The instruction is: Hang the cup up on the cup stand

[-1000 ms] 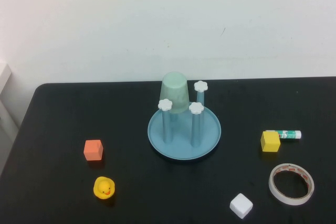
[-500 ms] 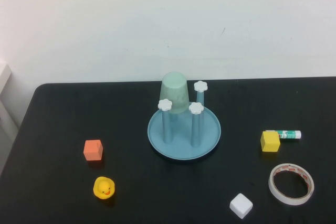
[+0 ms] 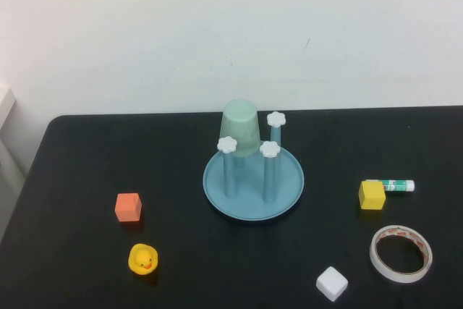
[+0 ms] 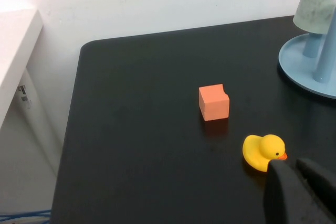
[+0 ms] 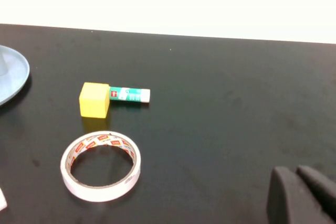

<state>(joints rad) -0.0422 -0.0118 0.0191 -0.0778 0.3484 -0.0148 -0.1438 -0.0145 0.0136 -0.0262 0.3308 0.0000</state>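
Observation:
The pale mint-green cup (image 3: pixel 241 128) sits upside down over the back-left post of the cup stand (image 3: pixel 253 182), a light-blue dish with blue posts and white flower caps. The cup (image 4: pixel 316 4) and the stand's rim (image 4: pixel 299 72) also show in the left wrist view. No arm shows in the high view. My left gripper (image 4: pixel 294 165) is shut and empty, high over the table beside the yellow duck. My right gripper (image 5: pixel 295 171) is shut and empty over bare table, away from the stand, whose rim (image 5: pixel 13 74) shows at the edge of the right wrist view.
An orange cube (image 3: pixel 128 206) and a yellow duck (image 3: pixel 143 259) lie left of the stand. A yellow cube (image 3: pixel 372 195), a glue stick (image 3: pixel 396 186), a tape roll (image 3: pixel 401 253) and a white cube (image 3: pixel 332 283) lie to the right. The black table (image 3: pixel 87 150) ends at a white wall.

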